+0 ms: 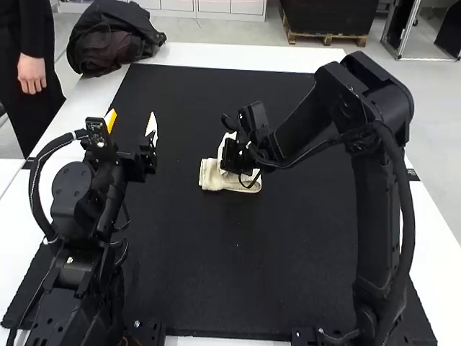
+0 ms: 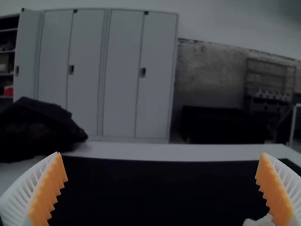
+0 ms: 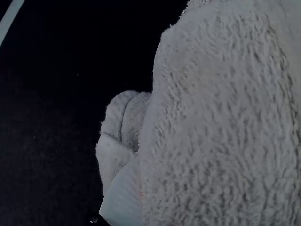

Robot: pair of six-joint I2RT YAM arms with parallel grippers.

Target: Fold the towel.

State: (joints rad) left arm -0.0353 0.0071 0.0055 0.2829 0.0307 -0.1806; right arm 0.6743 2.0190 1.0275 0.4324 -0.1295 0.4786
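The towel (image 1: 211, 175) is seen near the middle of the black mat (image 1: 238, 274), gathered into a small pale bundle, with part lying on the mat and part raised. The raised part is clamped by the right gripper (image 1: 234, 155); in its wrist view one white ribbed finger (image 3: 123, 200) is pressed against the cloth, the other being hidden by it. The left gripper (image 1: 131, 124) is held well apart from the towel, over the mat's left side, its fingers spread wide. Beneath the mat, a white table (image 1: 252, 58) is seen, with a dark bundle (image 1: 115, 36) at its far left corner.
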